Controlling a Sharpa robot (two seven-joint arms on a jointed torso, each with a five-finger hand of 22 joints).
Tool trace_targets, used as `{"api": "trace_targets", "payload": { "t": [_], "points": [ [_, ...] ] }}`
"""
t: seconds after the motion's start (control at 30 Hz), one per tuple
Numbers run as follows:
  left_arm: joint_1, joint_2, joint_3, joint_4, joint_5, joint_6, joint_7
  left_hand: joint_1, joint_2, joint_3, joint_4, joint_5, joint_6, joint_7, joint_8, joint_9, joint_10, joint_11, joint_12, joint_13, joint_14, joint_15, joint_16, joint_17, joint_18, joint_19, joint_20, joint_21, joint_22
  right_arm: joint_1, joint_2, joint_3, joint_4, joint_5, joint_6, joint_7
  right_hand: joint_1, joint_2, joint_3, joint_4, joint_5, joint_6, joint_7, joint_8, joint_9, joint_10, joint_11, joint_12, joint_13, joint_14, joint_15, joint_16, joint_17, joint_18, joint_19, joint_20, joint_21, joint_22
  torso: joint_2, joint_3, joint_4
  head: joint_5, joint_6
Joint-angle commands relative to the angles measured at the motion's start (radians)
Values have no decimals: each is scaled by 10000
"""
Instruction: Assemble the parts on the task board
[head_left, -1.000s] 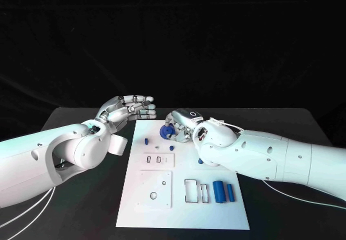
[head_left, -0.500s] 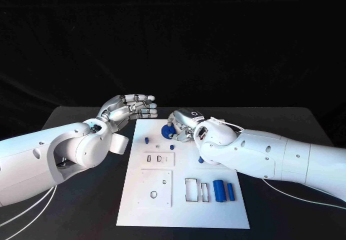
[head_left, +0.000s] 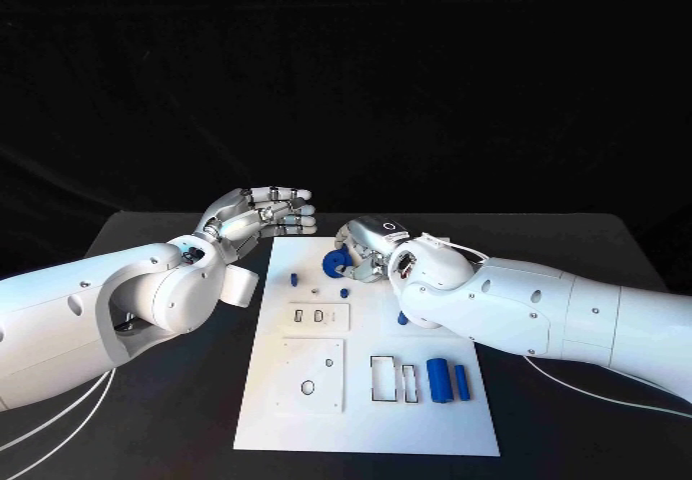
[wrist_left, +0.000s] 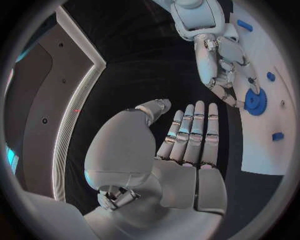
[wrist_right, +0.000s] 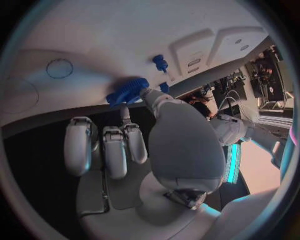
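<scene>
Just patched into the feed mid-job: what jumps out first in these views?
The right hand sits at the far end of the white board, its fingers on a blue gear. The left hand hangs just off the board's far left corner, holding nothing. Two blue cylinders lie side by side on the board's near right part.

No legible text or labels.

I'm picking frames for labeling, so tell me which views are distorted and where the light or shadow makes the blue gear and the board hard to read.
Head view: undistorted, evenly lit; the task board reads clearly, the blue gear sits partly behind the right hand. Left wrist view: fisheye bends the board's edge; the left hand is well lit. Right wrist view: fisheye curves the board, shadow lies under the gear.
</scene>
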Motion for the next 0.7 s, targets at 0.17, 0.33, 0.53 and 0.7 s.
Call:
{"api": "trace_targets", "payload": {
  "t": [0.17,0.33,0.53,0.7],
  "points": [
    [12,11,7,-33,34,169,80,-107,-27,49,1,-49,-77,477,35,11,-42,62,20,-3,-93,7,-45,12,102,-90,-4,-57,-11,-1,-160,2,177,137,68,84,-248,133,-774,245,262,-95,22,-110,-218,-16,90,-60,739,1042,130,41,2634,-127,9,146,-55,389,-8,8,-5,6,-1],
    [13,-2,7,-102,34,166,85,-107,-27,49,1,-49,-77,477,35,11,-42,62,20,-3,-93,7,-45,12,102,-90,-4,-57,-11,0,-445,2,520,177,-100,147,-183,182,-853,257,390,4,4,-68,-238,4,76,-45,765,1042,122,41,2634,-130,20,145,-47,410,-12,24,-8,21,-8],
    [12,-20,6,-150,34,166,95,-107,-27,49,1,-49,-77,477,35,11,-42,62,20,-3,-93,7,-45,12,102,-90,-4,-57,-11,32,-982,18,1112,289,-316,167,-139,220,-874,271,488,89,-14,-29,-248,35,59,-24,801,1042,109,41,2634,-136,39,137,-26,441,-28,16,-41,12,22],
    [12,-41,6,-192,34,161,101,-118,-25,58,-10,-48,-86,477,41,13,-43,62,21,-3,-102,9,-46,13,104,-98,-1,-62,-14,173,-1740,47,1831,618,-372,189,-99,269,-862,287,555,144,-27,-7,-259,62,46,-6,829,1042,98,41,2634,-143,59,129,-2,472,-56,29,-84,31,11]
  ]
}}
